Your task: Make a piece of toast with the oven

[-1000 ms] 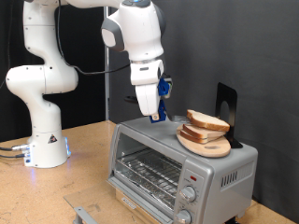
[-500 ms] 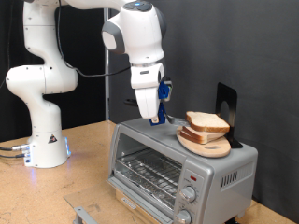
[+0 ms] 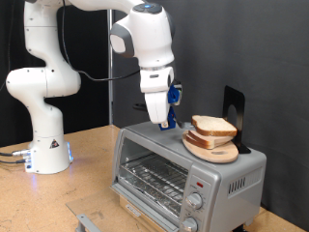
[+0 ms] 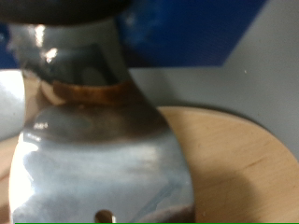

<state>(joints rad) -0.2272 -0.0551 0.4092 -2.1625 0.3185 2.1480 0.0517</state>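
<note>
The silver-grey oven (image 3: pixel 159 147) stands on the wooden table with its glass door open and the wire rack showing inside. On its top sits a round wooden plate (image 3: pixel 220 155) with a pile of bread slices; the top slice is the piece of toast (image 3: pixel 214 125). My gripper (image 3: pixel 164 123) hangs just above the oven's top, a little to the exterior view's left of the pile, touching no bread. In the wrist view a blurred silver spatula (image 4: pixel 103 159) fills the middle, with the wooden plate (image 4: pixel 234 168) behind it.
A black stand (image 3: pixel 234 104) rises behind the plate at the exterior view's right. The robot's white base (image 3: pixel 43 145) stands at the left on the table. A grey object (image 3: pixel 87 222) lies at the bottom edge. Two knobs (image 3: pixel 194 203) sit on the oven's front.
The gripper has shifted a little to the exterior view's right, closer to the bread pile. The top bread slice has shifted a little; the plate and oven have not moved.
</note>
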